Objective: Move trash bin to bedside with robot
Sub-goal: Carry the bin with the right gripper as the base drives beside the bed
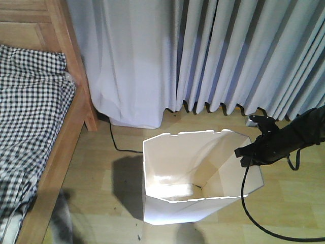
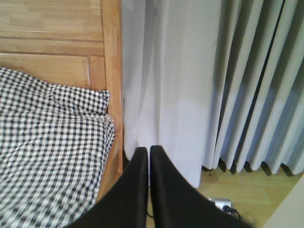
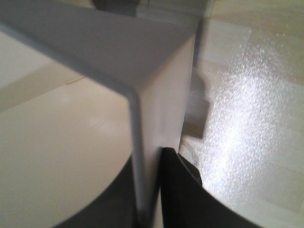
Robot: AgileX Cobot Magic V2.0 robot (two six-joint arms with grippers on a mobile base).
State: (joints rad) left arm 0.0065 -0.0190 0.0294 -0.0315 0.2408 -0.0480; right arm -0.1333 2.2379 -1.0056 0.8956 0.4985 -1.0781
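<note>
1. Grip on the rim explains the pose. The slim black right arm [image 1: 294, 134] reaches in from the side, and its right end effector [image 1: 247, 153] is clamped on the white thin-walled plastic trash bin [image 1: 167, 203] at a corner of its octagonal rim. In the right wrist view the bin's wall is pinched between the jaws, one inside and one outside.
2. Such a rim hold probably suits dragging or lightly lifting a bin that looks empty, though the thin wall may flex.
3. The bin is held tilted above the pale wooden floor [image 1: 96, 152]. It is near the light brown wooden-framed bed [image 1: 56, 152] with black-and-white checked bedding [image 1: 30, 96] but apart from it, with a strip of floor between them.
4. The left end effector [image 2: 148, 159] is closed on nothing, fingers together. It is held up facing the headboard corner, clear of the work.
5. Pale grey pleated curtains [image 1: 228, 51] hang behind the bin. A thin black cable [image 1: 114, 140] runs on the floor between the bed leg and the bin and could snag. The arm's own cable [image 1: 254, 218] loops low beside the bin.
</note>
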